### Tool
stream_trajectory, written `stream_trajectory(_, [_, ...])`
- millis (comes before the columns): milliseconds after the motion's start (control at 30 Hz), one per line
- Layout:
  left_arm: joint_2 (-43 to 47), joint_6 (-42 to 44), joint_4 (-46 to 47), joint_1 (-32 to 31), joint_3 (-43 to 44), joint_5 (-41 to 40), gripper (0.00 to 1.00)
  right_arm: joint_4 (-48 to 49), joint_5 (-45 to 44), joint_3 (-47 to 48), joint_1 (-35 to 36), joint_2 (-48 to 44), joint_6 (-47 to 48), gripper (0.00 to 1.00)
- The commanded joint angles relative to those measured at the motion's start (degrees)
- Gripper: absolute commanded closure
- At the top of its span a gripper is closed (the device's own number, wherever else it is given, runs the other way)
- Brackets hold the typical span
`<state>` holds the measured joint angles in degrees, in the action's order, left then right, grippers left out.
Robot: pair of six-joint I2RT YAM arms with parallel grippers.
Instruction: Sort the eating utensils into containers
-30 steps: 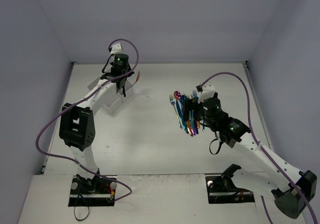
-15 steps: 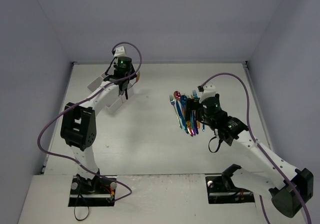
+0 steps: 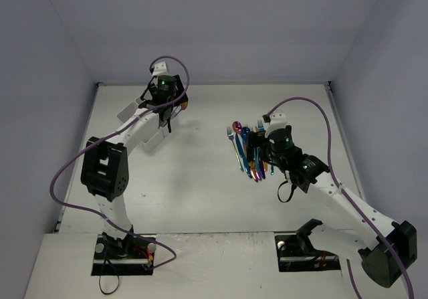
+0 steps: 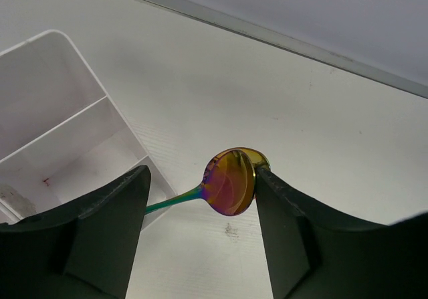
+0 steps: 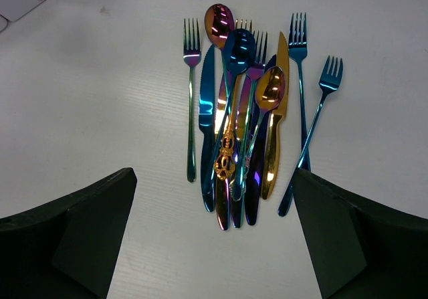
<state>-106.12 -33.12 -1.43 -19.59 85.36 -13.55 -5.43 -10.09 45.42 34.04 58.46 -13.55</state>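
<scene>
My left jaws stand parted, a rainbow spoon (image 4: pixel 231 182) between them over the white tabletop (image 4: pixel 321 112), the divided box (image 4: pixel 60 132) just left. My right jaws gape above the utensil heap (image 5: pixel 244 112). Grey walls (image 3: pixel 214 25) surround.

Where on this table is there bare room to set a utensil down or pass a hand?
Bare table runs between the white box and the utensil pile, and across the near strip in front of both. Crowded: the pile itself, with the right fingers over it, and the box under the left arm.
</scene>
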Motion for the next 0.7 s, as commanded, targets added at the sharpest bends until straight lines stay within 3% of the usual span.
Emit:
stream_trajectory(0, [5.41,-0.63,2.13,0.00,0.95,0.19,0.37,2.53,0.36,1.05,-0.38,0.90,-0.89,0.00])
stream_trajectory(433, [12.82,2.76,-2.16,0.56,1.03,4.14,0.24,1.85,0.84,2.60,-1.15,5.31,-1.72,0.01])
stream_trajectory(567, [18.07,4.31,-5.52,0.61,-0.95,7.14,0.23,1.56,0.83,3.38,-3.94,8.60,-2.78,0.11])
stream_trajectory(667, [24.40,5.64,-8.03,0.61,-4.58,8.82,0.23,1.48,2.45,3.99,-6.75,11.56,-4.13,0.28])
